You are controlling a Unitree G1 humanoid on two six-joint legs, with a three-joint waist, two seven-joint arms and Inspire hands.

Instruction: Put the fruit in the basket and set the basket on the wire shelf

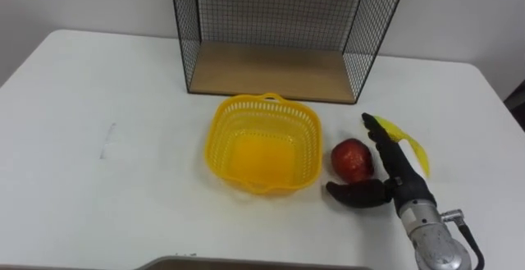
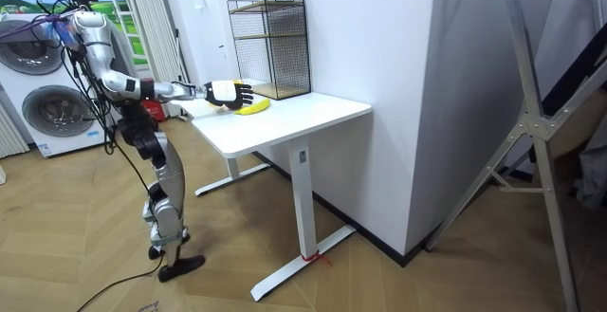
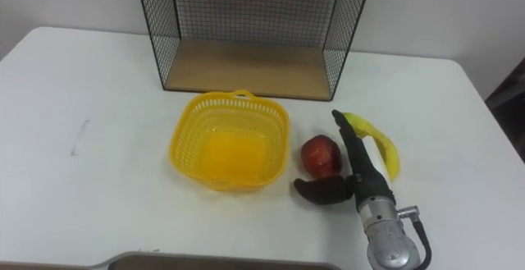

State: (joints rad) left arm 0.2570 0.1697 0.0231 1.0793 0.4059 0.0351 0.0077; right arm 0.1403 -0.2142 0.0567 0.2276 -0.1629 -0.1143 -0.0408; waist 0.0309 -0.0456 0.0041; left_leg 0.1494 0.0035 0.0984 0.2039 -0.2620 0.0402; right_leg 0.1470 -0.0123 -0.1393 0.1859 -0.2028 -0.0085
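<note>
We see the apple [image 1: 352, 160] lying on the white worktop [image 1: 98, 180], just right of the basket [image 1: 217, 135] and not in it. The banana [image 1: 408, 140] lies a little further toward the worktop's right edge, partly behind the right hand [image 1: 402, 181].

That hand is spread open. Its fingers [image 1: 379, 135] reach straight toward the far edge between the two fruits, and its thumb [image 1: 349, 194] is turned out below the apple, so the apple sits in the crook between them. We cannot tell whether the hand touches the apple.

The yellow basket stands upright near the middle of the worktop. Behind it, at the far edge, is the wire shelf [image 1: 271, 24], with a wooden board as its floor.

In the room view the robot stands at the end of the worktop on the room view's left, with its right arm stretched out over the top. Washing machines [image 2: 43, 103] stand behind it, the floor [image 2: 398, 288] is wood, and a metal stand [image 2: 541, 122] leans at the room view's right.
</note>
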